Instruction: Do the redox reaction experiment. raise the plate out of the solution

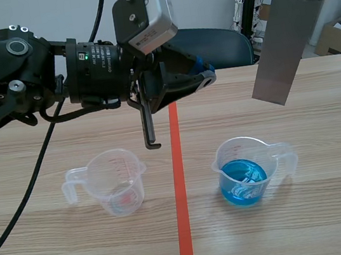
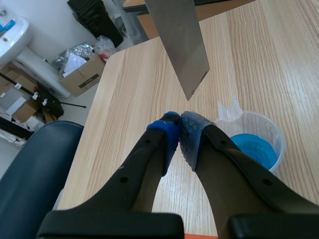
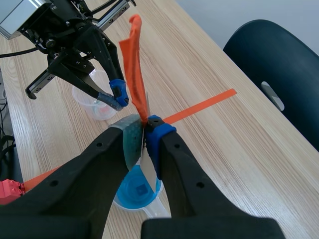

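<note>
Robotics lab workroom. Wooden table (image 1: 336, 205) marked with an orange tape line (image 1: 182, 215). Blue chair (image 1: 222, 46) at twelve o'clock, cardboard box (image 1: 340, 41) at two o'clock, white sink (image 2: 12, 32) nearby.
</note>
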